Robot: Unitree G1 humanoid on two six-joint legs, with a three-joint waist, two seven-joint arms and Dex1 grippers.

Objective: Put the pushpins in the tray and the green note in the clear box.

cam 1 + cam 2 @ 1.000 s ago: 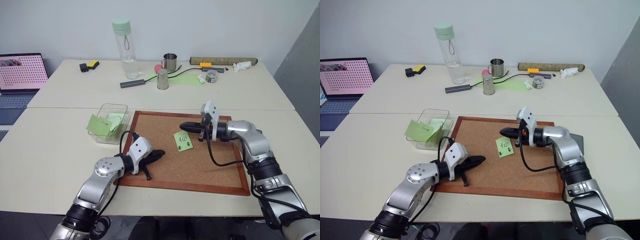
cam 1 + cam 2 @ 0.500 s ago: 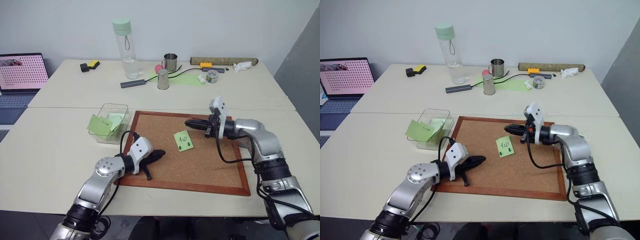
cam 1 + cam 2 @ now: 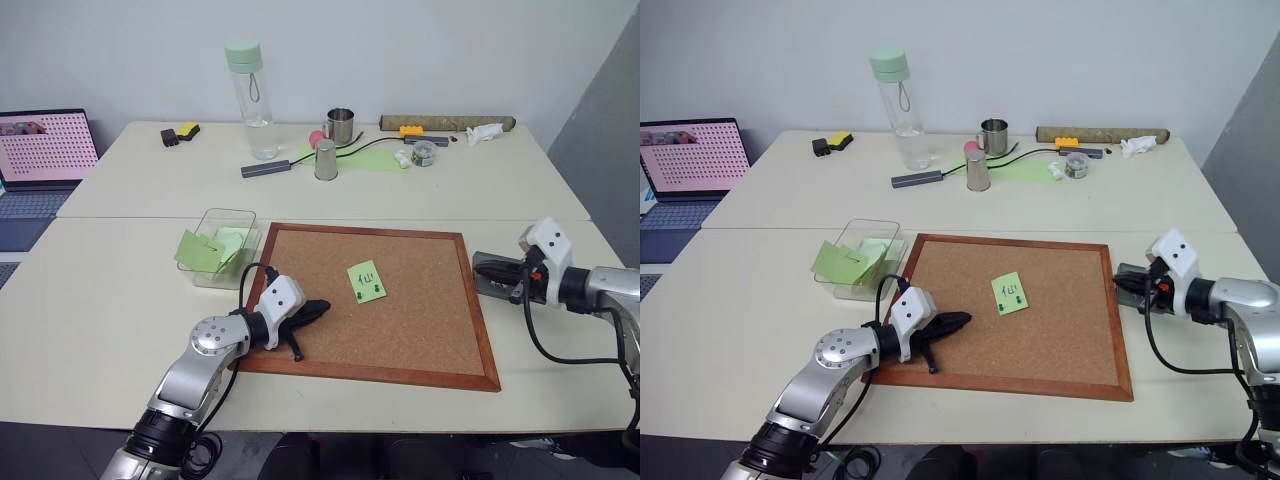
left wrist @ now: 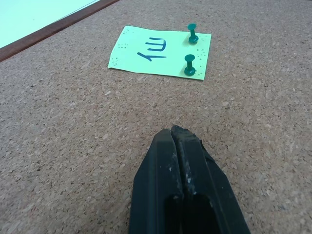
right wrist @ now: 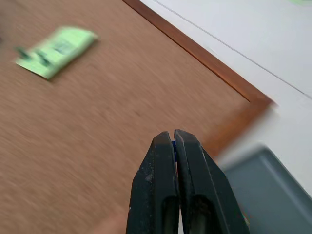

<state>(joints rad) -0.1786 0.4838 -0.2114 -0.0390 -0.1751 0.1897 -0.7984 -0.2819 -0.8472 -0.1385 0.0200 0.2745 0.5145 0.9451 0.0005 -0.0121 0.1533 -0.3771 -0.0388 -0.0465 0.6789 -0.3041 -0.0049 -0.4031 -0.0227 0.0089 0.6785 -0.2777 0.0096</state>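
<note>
Right hand (closed) past board edge.

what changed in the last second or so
The right gripper swung from over the cork board out to the robot's right, past the frame, and now sits over the tray, jaws shut on a blue pushpin. The left gripper kept still, shut. The green note stays pinned by both green pushpins.

Pale table, bearing cork board, clear box just left of it, tray just right; bottle, cups, laptop farther back.
</note>
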